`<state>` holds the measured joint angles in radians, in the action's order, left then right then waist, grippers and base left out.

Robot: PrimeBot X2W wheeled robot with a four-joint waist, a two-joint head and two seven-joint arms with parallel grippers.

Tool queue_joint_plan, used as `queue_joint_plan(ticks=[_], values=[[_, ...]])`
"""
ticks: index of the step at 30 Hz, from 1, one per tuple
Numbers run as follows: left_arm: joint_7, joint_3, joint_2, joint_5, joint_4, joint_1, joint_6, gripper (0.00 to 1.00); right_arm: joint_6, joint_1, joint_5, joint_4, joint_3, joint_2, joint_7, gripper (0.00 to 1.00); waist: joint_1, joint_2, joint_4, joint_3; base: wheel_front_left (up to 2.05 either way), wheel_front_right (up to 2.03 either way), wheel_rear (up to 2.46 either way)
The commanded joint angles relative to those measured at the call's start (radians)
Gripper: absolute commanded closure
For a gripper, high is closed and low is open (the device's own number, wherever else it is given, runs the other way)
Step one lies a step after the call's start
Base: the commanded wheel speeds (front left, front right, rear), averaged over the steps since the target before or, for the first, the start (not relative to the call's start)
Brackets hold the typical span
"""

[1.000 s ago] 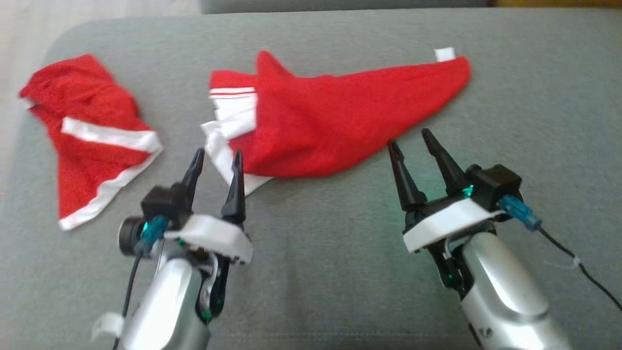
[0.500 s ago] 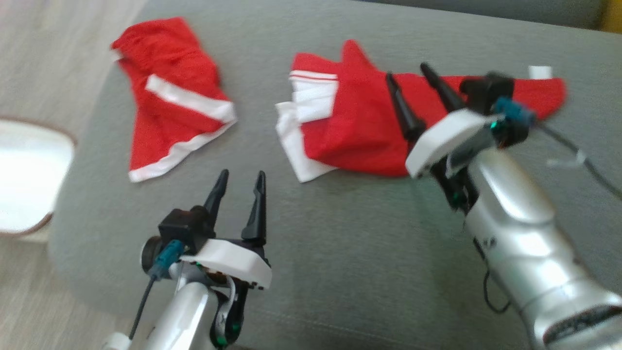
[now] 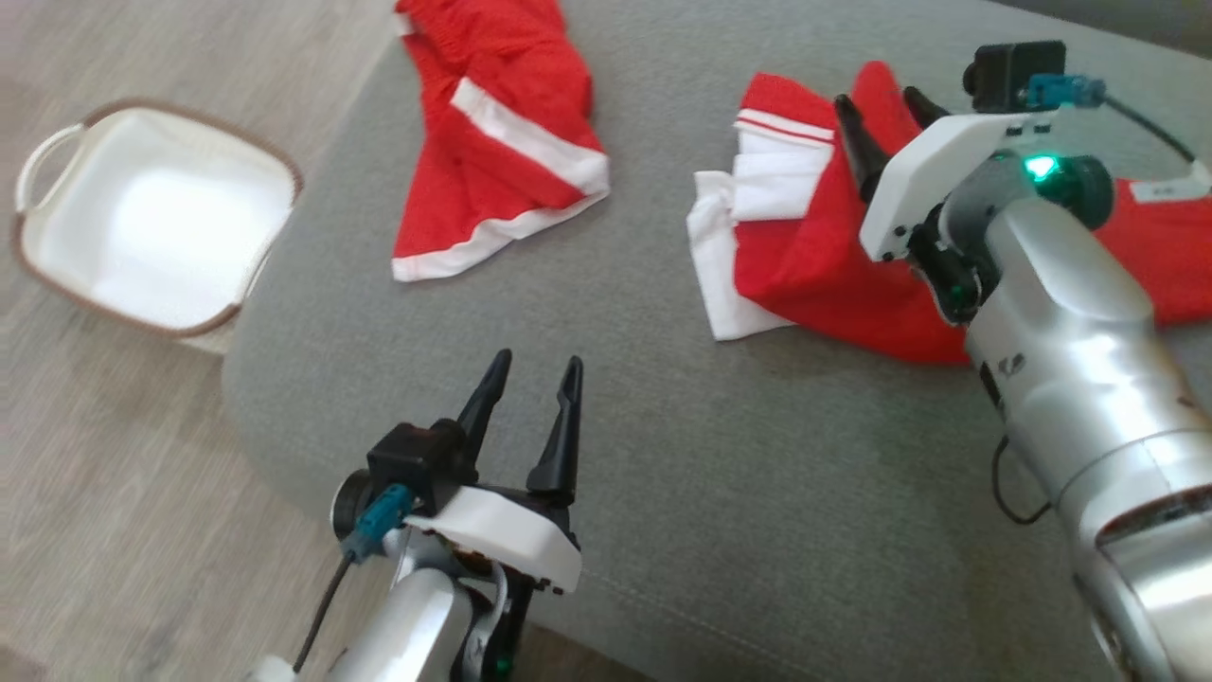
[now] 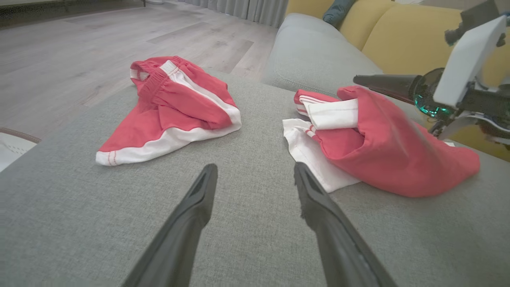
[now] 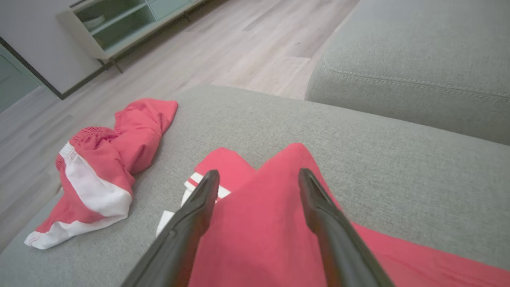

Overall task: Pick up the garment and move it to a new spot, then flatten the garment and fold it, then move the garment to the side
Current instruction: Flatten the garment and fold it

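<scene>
Left of garment: red shorts, white basket.

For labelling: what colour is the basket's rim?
Brown, around a white basket; head view shows it best.

Grey upholstered seat, pale plank floor, yellow cushions, glass-fronted low cabinet, white basket.

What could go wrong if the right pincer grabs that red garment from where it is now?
1. The right pincer stands open over a raised fold of the red garment. Closing there may catch several layers, so it could lift as a wad that is hard to flatten.
2. The red shorts lie close beside it on the grey cushion. A move that way could overlap them.
</scene>
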<state>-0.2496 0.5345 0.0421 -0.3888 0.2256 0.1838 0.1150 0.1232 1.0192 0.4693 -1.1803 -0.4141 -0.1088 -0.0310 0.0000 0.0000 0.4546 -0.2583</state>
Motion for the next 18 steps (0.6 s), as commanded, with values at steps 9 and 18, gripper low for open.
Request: queue_joint_plan(ticks=[9, 18], values=[[-0.012, -0.023, 0.008, -0.015, -0.042, 0.018, 0.016, 0.00, 0.008, 0.067, -0.047, -0.085, 0.015, 0.020, -0.025, 1.00, 0.0000, 0.0000, 0.016, -0.023, 0.00, 0.00, 0.00], [-0.012, -0.034, 0.008, -0.006, -0.031, 0.020, 0.011, 0.00, 0.008, 0.113, -0.022, -0.057, 0.051, 0.037, 0.135, 1.00, 0.0000, 0.0000, -0.067, -0.007, 0.00, 0.00, 0.00]])
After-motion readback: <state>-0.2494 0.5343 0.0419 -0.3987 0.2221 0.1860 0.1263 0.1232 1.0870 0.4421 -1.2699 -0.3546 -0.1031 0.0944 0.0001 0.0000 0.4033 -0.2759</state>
